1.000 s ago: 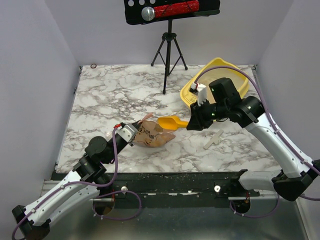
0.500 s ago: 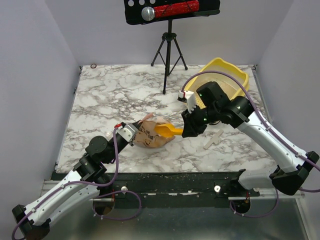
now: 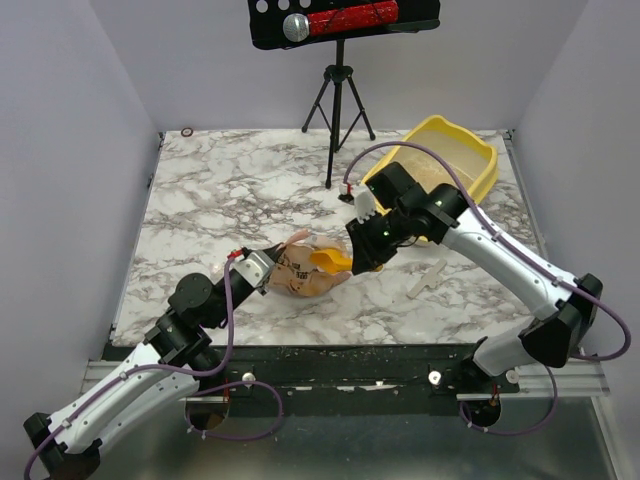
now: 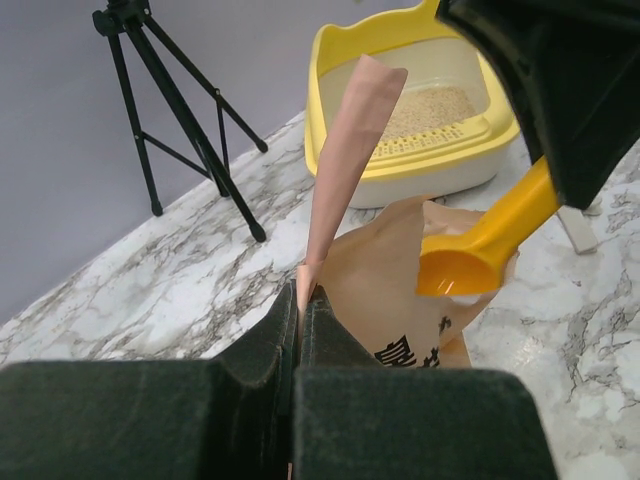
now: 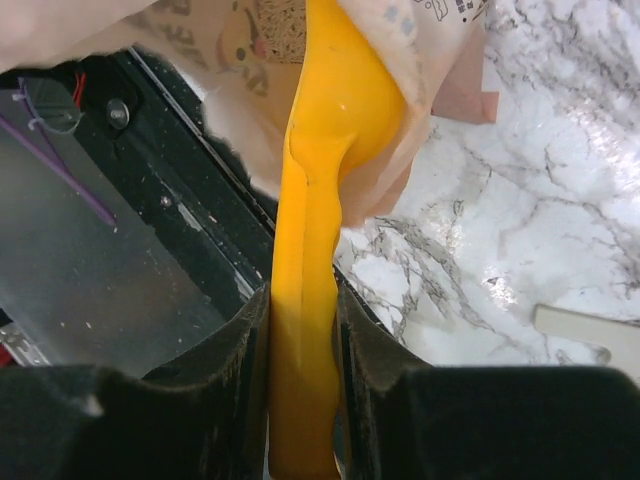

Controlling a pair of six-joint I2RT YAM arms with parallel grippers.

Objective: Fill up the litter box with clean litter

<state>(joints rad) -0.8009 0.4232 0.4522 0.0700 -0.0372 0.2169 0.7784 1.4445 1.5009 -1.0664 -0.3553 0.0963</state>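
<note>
A marble-patterned table (image 3: 230, 190) was seen to carry everything. The litter box (image 3: 487, 165) was placed at its far right corner, well apart from the other items, and its yellow rim was seen above a whitish base in the left wrist view (image 4: 318, 100). A black tripod (image 3: 338, 110) was stood at the far middle of the table, to the left of the box.

Near the front middle, a tan paper bag (image 3: 300, 275) was stood upright. A long flap (image 4: 345, 150) at its edge was pinched flat by the left gripper (image 4: 298, 300), whose jaws were pressed fully together on the paper.

A yellow-orange scoop (image 3: 330, 260) was held by its handle in the right gripper (image 5: 305, 330), the jaws being partly closed and clamped against both sides of the handle. The bowl of the scoop (image 5: 335, 110) was positioned at the bag's open mouth; whether anything lay in it could not be told.

The clean litter (image 4: 430, 108) was spread as a thin beige layer over the floor of the litter box. A small pale strip (image 3: 425, 280) was left on the marble just beside the right arm.
</note>
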